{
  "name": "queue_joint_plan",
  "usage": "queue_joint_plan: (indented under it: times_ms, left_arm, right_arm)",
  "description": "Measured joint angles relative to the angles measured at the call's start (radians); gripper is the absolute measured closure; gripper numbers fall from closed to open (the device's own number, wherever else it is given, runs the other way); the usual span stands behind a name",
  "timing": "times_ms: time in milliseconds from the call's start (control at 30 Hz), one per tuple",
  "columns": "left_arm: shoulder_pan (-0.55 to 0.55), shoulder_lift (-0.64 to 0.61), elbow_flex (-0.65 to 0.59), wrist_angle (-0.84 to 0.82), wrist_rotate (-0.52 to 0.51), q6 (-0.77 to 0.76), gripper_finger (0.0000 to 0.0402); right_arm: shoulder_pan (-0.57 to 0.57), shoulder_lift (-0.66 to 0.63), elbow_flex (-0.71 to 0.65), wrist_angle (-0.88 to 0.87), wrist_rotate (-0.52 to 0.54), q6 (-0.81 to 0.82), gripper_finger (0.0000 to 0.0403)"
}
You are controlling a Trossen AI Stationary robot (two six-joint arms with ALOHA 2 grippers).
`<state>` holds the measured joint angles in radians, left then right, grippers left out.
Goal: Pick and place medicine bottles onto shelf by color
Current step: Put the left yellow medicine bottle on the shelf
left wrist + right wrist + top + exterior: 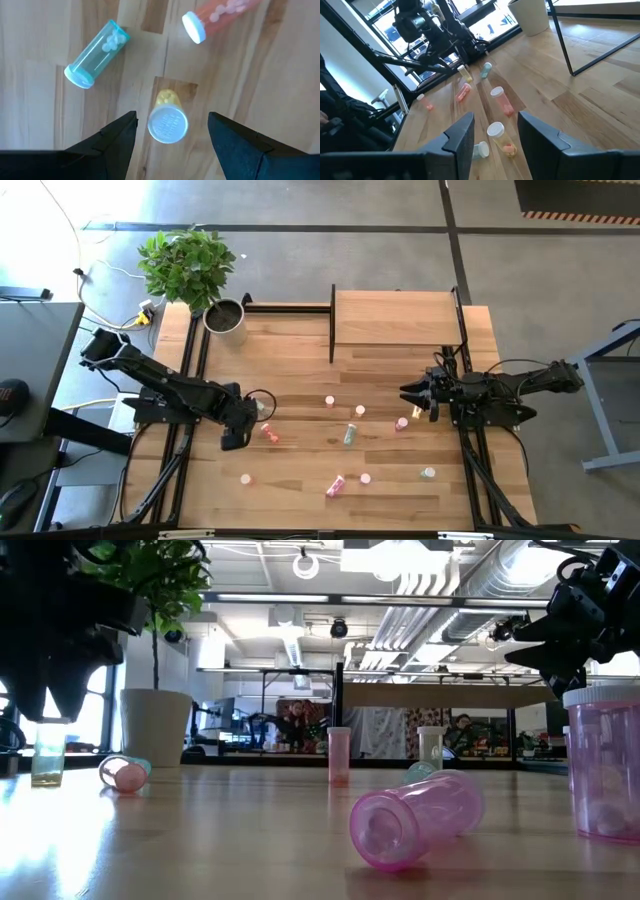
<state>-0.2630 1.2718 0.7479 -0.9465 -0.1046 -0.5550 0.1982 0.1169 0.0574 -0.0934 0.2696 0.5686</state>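
Yellow bottle (pixel 168 120) upright on the plank counter (pixel 280 75), centred under the left end effector (pixel 172 131), fingers spread and empty. White ribbed cap legible only from the left wrist. Overhead: bottles scattered below the shelf (pixel 396 318); right end effector (pixel 412 393) spread, holding nothing.

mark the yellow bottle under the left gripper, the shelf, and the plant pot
yellow bottle (pixel 168 123): left wrist view, on its white cap.
shelf (pixel 396 318): high view, on its bare wood top.
plant pot (pixel 225 318): high view, on its rim.
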Motion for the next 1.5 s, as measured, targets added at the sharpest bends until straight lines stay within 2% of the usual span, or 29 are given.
queue_joint_plan:
  times_ms: [333,733,867,1067,1300,1500]
  left_arm:
    - [0.001,0.066,0.000,0.000,-0.037,-0.037,0.0174]
    - [0.001,0.092,0.000,0.000,-0.037,-0.027,0.0274]
    - [0.001,0.092,0.000,0.001,-0.037,-0.017,0.0295]
    - [0.001,0.092,0.000,0.001,-0.008,-0.017,0.0293]
    - [0.001,0.070,0.004,-0.002,0.120,-0.051,0.0293]
    - [0.054,0.034,0.119,-0.069,0.128,-0.070,0.0292]
  right_arm:
    - [0.000,0.000,0.000,0.000,0.000,0.000,0.0260]
    - [0.000,0.000,0.000,0.000,0.000,0.000,0.0260]
    - [0.000,0.000,0.000,0.000,0.000,0.000,0.0260]
    - [0.000,0.000,0.000,0.000,0.000,0.000,0.0260]
    - [0.000,0.000,0.000,0.000,0.000,0.000,0.0260]
    - [0.000,0.000,0.000,0.000,0.000,0.000,0.0260]
